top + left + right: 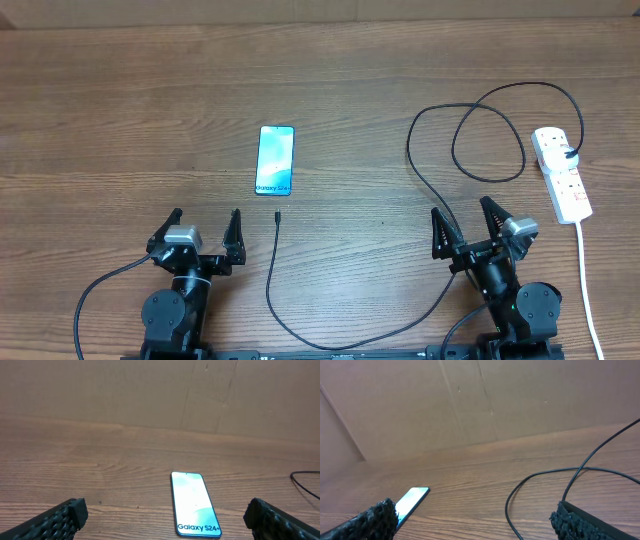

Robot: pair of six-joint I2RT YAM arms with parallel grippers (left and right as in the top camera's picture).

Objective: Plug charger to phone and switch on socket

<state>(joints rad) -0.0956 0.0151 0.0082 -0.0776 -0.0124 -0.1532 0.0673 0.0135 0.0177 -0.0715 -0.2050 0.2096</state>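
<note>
L end effector [207, 213] spread wide, empty. The phone [275, 160] lies flat on counter [100, 120], screen up, ahead & slightly right of it. The charger [269, 283] tip sits just right of L end effector, near phone's near edge, not touching. R end effector [461, 205] spread too, empty; cable loops ahead of it. The socket [561, 175] ahead-right of R, cable reaching it.

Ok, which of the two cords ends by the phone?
The thin black cable: its tip lies just below the phone. The white cord runs from the power strip.
</note>
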